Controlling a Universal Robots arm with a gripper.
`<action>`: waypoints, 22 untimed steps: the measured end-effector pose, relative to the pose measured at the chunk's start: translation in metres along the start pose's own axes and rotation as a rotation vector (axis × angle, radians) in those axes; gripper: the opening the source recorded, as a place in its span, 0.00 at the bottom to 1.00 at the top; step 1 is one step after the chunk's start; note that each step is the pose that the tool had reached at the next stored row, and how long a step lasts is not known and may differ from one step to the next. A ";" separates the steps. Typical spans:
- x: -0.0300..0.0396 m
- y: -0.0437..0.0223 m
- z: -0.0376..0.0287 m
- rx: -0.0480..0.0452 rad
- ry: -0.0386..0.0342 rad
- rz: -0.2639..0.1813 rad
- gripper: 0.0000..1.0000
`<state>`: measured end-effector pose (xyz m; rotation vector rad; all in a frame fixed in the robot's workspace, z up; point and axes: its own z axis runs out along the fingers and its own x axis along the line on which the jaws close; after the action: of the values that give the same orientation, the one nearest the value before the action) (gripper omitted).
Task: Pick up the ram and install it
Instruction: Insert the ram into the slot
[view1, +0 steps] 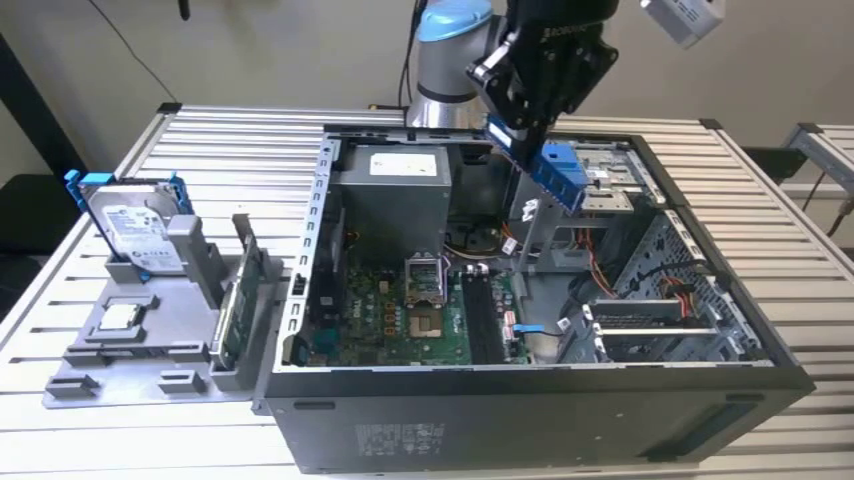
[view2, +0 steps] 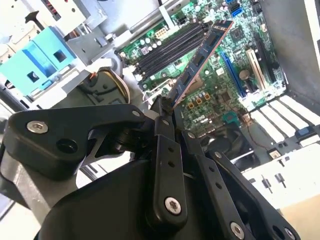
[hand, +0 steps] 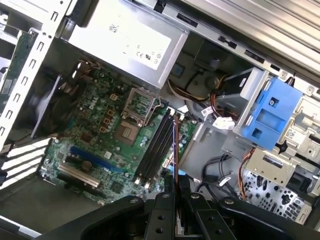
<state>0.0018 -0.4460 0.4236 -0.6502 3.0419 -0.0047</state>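
1. Slatted table (view1: 227, 140): carries every item below.
2. Grey parts holder (view1: 134, 372): just beside the computer case (view1: 534, 425), on the exterior view's left of it. It holds a silver hard drive in a blue frame (view1: 134, 235), a small square chip (view1: 120, 318) and an upright green card (view1: 238, 300) nearest the case wall.
3. Computer case: lying with its open side up.
4. Power supply (view1: 394, 185): inside the case, at its far wall.
5. Motherboard (view1: 400, 320): on the case floor, with dark memory slots (hand: 155, 145) running along it.
6. Gripper (view2: 165, 107): above the case's open inside, fingers (hand: 164, 200) clamped near the middle of the ram.
7. Ram (view2: 202, 57): in the air over the motherboard inside the case, tilted, clear of the slots; it appears edge-on in the first wrist view (hand: 175, 150).
8. Blue drive bracket (view1: 561, 175): inside the case, to the exterior view's right of the gripper.
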 end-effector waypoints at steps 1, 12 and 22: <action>0.0000 0.0000 0.0000 0.0004 0.0001 0.012 0.14; 0.0000 0.0000 0.0006 0.0044 0.0014 0.148 0.14; 0.0000 0.0000 0.0012 0.0081 0.0025 0.271 0.14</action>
<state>0.0018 -0.4460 0.4224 -0.2333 3.1025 -0.0111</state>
